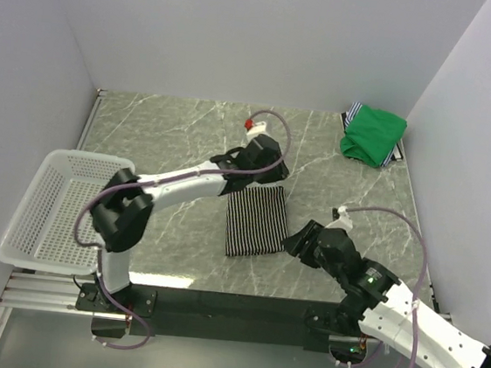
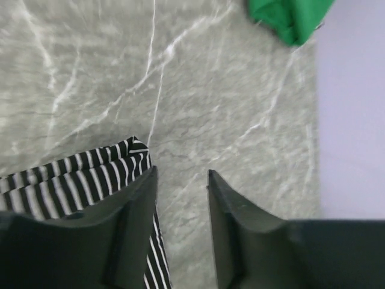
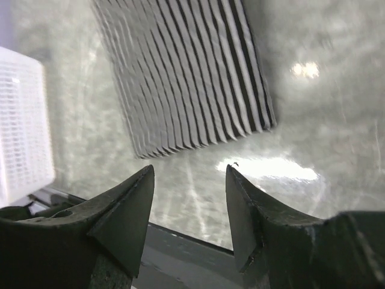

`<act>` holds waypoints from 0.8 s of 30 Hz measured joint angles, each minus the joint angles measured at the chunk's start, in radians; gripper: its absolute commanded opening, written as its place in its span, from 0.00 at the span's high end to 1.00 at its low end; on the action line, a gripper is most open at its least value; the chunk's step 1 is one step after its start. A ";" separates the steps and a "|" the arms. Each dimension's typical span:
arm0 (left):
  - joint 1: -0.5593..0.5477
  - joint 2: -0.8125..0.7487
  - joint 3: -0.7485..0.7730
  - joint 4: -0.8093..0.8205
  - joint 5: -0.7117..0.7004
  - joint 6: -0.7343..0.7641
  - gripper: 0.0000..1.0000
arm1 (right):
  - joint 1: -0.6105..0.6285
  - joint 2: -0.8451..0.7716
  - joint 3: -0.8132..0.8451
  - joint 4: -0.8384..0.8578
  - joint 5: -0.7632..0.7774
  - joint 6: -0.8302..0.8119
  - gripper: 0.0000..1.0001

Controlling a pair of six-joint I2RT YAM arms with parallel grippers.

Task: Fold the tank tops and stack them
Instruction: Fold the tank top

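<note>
A striped tank top [image 1: 255, 222] lies folded into a flat rectangle in the middle of the marble table. My left gripper [image 1: 275, 171] hovers at its far right corner, open, with only bare table between the fingers; in the left wrist view the gripper [image 2: 181, 171] has the striped corner [image 2: 78, 177] beside its left finger. My right gripper [image 1: 295, 240] stands open just right of the fold's near corner. The right wrist view shows this gripper [image 3: 189, 168] holding nothing, with the striped fold [image 3: 186, 78] ahead of it. The green tank top [image 1: 374, 134] lies bunched in the back right corner.
A white mesh basket [image 1: 54, 208] hangs over the table's left edge and shows in the right wrist view [image 3: 21, 126]. A bit of striped cloth [image 1: 351, 118] peeks out under the green top. White walls close in the back and both sides. The dark front rail [image 3: 180, 241] lies nearer the front than my right gripper.
</note>
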 measured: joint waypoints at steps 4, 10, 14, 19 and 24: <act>0.032 -0.157 -0.080 -0.018 -0.037 -0.011 0.78 | 0.000 0.080 0.091 0.008 0.013 -0.055 0.42; 0.147 -0.285 -0.243 -0.011 -0.048 -0.034 0.95 | -0.003 0.401 0.254 0.119 -0.016 -0.186 0.42; 0.177 -0.233 -0.298 -0.040 -0.045 -0.036 0.98 | -0.034 0.631 0.365 0.216 -0.072 -0.263 0.43; 0.179 -0.162 -0.304 -0.049 -0.026 -0.035 0.98 | -0.133 0.798 0.383 0.314 -0.139 -0.294 0.44; 0.179 -0.098 -0.302 -0.016 0.007 -0.031 0.97 | -0.233 0.819 0.284 0.377 -0.179 -0.290 0.44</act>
